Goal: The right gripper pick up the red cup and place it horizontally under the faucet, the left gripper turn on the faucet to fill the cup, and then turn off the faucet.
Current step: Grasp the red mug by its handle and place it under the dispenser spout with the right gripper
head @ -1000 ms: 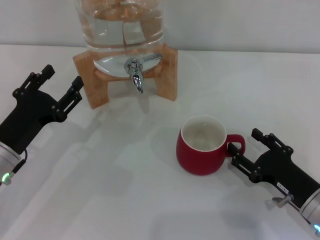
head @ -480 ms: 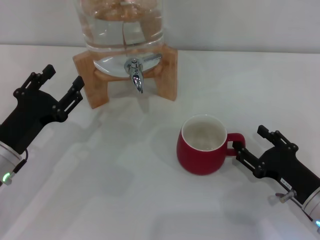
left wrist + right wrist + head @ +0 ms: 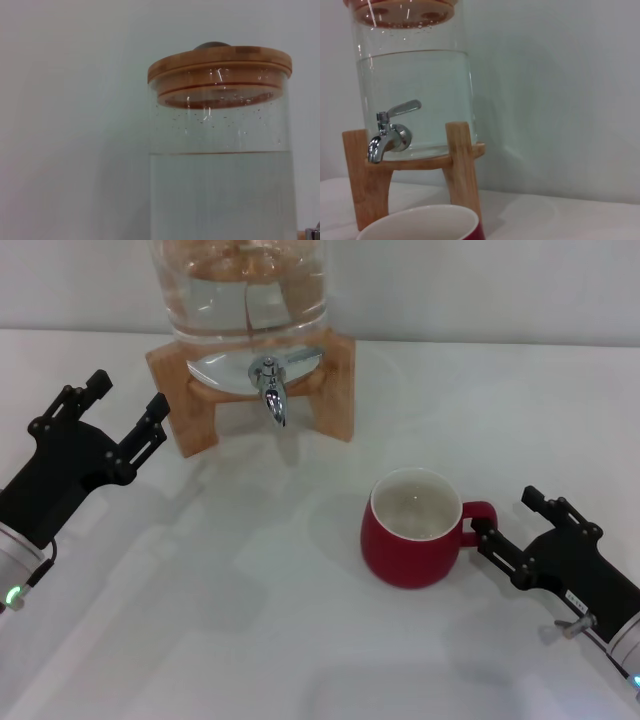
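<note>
The red cup [image 3: 410,550] stands upright on the white table, its loop handle [image 3: 481,519] pointing at my right gripper [image 3: 504,519]. That gripper is open at the right near side, and its nearer finger [image 3: 497,552] lies against the handle. The cup's cream rim [image 3: 420,222] also shows in the right wrist view. The faucet [image 3: 270,385] hangs from the glass water jar [image 3: 245,290] at the back, its spout pointing down and its lever [image 3: 402,107] raised. My left gripper [image 3: 128,392] hovers open, left of the wooden stand [image 3: 335,390].
The left wrist view shows the jar [image 3: 220,150], about two-thirds full of water, with its wooden lid [image 3: 220,62]. A white wall stands behind the jar. The white table [image 3: 250,590] extends around the cup.
My right gripper has drawn back to the right and slightly toward the far edge. The red cup has slid a little to the right with it. The left arm has not moved.
</note>
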Controlling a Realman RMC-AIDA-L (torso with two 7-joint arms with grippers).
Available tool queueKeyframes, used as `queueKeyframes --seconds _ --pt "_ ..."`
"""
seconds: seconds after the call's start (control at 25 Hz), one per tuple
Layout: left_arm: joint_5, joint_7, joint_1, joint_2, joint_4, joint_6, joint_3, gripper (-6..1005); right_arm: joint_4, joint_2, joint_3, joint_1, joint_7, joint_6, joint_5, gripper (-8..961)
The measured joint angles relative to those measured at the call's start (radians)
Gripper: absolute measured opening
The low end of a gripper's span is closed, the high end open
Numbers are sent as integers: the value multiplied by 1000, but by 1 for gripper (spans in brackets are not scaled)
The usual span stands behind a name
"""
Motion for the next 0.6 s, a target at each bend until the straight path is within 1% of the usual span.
queueKeyframes --seconds 0.6 --pt "-1 0 0 0 0 0 0 757 1 0 25 4 0 24 0 727"
